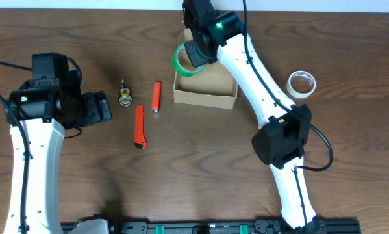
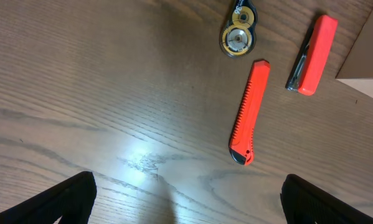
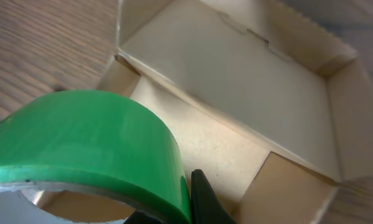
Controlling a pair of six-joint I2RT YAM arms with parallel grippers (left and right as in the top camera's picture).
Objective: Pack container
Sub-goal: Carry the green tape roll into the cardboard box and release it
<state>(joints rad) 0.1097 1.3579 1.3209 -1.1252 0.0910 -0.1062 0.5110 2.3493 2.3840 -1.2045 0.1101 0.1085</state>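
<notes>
One green roll (image 3: 93, 137) is pinched by its wall in the right gripper (image 1: 195, 55), so the step in hand looks like loading the first item. The box (image 1: 204, 99) lies just below that gripper and stretches ahead of it, lid open, and nothing shows inside. The roll hangs over a corner rim rather than the middle. The next move probably calls for a short shift forward over the floor of the box, a descent, then letting go. A white roll (image 1: 302, 83) waits well off to the gripper's side. The left gripper (image 1: 103, 107) is spread wide and holds nothing, and a cutter (image 2: 249, 112) lies ahead of it.
</notes>
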